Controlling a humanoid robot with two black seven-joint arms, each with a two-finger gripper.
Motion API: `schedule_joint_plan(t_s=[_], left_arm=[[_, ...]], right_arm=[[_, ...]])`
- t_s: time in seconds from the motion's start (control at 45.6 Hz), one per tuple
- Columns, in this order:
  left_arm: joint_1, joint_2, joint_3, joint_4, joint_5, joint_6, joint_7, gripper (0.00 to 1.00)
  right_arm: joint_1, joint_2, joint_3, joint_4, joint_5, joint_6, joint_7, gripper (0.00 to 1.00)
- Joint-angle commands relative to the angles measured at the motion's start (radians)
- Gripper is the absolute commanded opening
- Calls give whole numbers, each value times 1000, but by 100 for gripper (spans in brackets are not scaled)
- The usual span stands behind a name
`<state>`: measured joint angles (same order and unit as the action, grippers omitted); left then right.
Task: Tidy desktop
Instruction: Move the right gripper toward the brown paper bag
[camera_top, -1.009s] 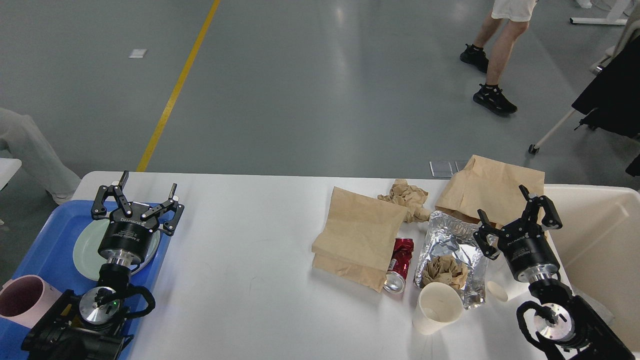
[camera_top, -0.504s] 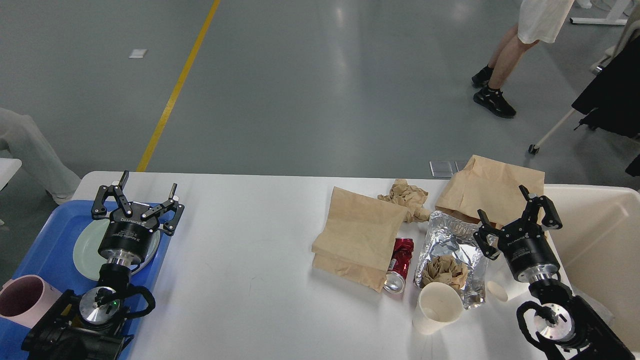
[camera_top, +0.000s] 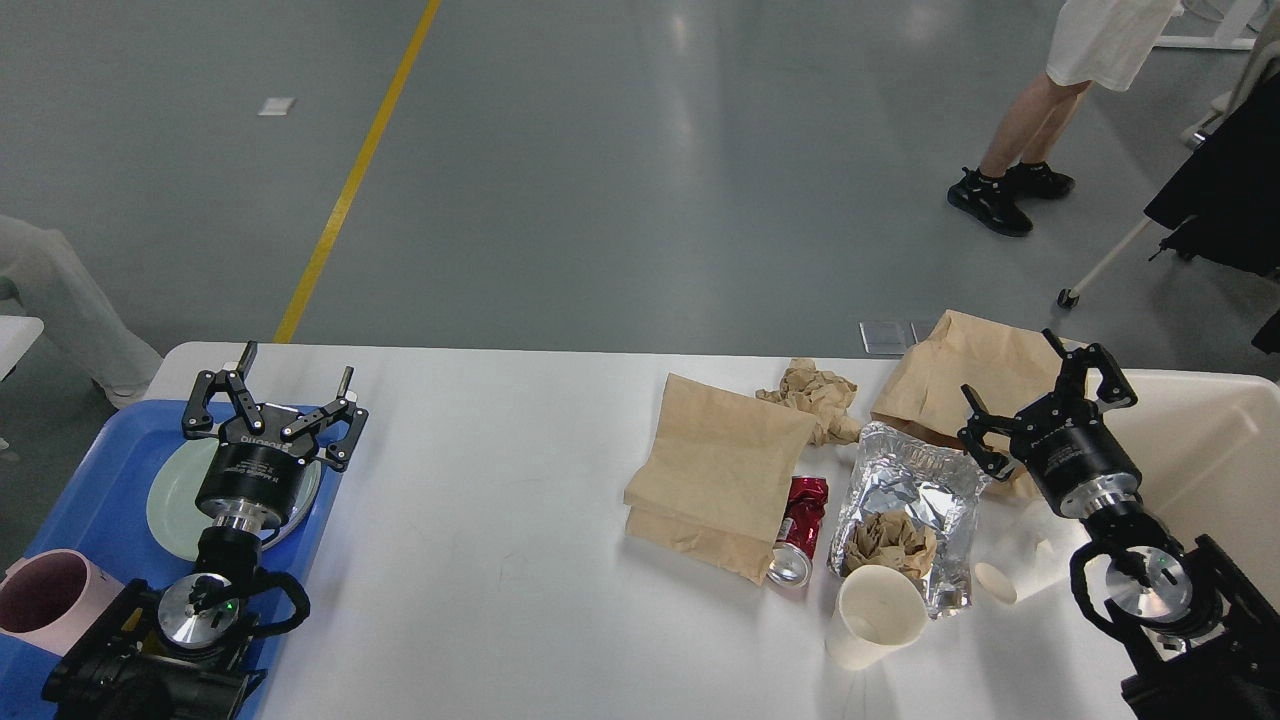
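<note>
Desktop (camera_top: 500, 560), white with rounded corners, is seen from above and fills the lower half of the view. At 9 o'clock a blue tray (camera_top: 85, 490) is set against its left edge, holding a pale green plate (camera_top: 165, 500) and a pink cup (camera_top: 45, 600). The left gripper (camera_top: 290, 385) is held above the plate with its fingers spread wide and nothing between them.

Litter is gathered on the right half of the desktop. A flat brown paper bag (camera_top: 720, 470) lies near the centre right, with a crushed red can (camera_top: 795, 530) partly tucked under its right edge. A crumpled brown paper ball (camera_top: 815, 395) lies at its 1 o'clock. A silver foil bag (camera_top: 910, 490) holding crumpled paper lies just right of the can, and a white paper cup (camera_top: 875, 615) stands at its 6 o'clock.

A second brown paper bag (camera_top: 970, 375) lies at the far right edge. The right gripper (camera_top: 1040, 385) is held above it, fingers wide apart and empty. A cream bin (camera_top: 1220, 450) stands at 3 o'clock beside the desktop.
</note>
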<state>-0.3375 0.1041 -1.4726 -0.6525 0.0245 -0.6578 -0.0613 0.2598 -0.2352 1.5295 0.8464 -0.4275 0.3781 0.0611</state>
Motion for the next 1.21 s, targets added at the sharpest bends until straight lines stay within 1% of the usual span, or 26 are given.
schedule_joint_plan(t_s=[0.0,0.154,0.285,0.57,0.877,1.184], left_arm=[[0,0,0,-1,0,0,0,96],[0,0,0,1,0,0,0,96],[2,0,0,-1,0,0,0,96],[2,0,0,-1,0,0,0,96],[2,0,0,1,0,0,0,96],[0,0,0,-1,0,0,0,96]], right_arm=[[-14,10,-2,-9,6,1,2,100],[-36,14,-9,-13,12,-1,-4,100],[-24,59,-26,-13,12,1,-7,100],[-5,51,-129,-15,12,-2,-7,100],[7,53,-127,-26,12,-4,-3,100],[62,48,-131,-27,12,-5,-3,100]])
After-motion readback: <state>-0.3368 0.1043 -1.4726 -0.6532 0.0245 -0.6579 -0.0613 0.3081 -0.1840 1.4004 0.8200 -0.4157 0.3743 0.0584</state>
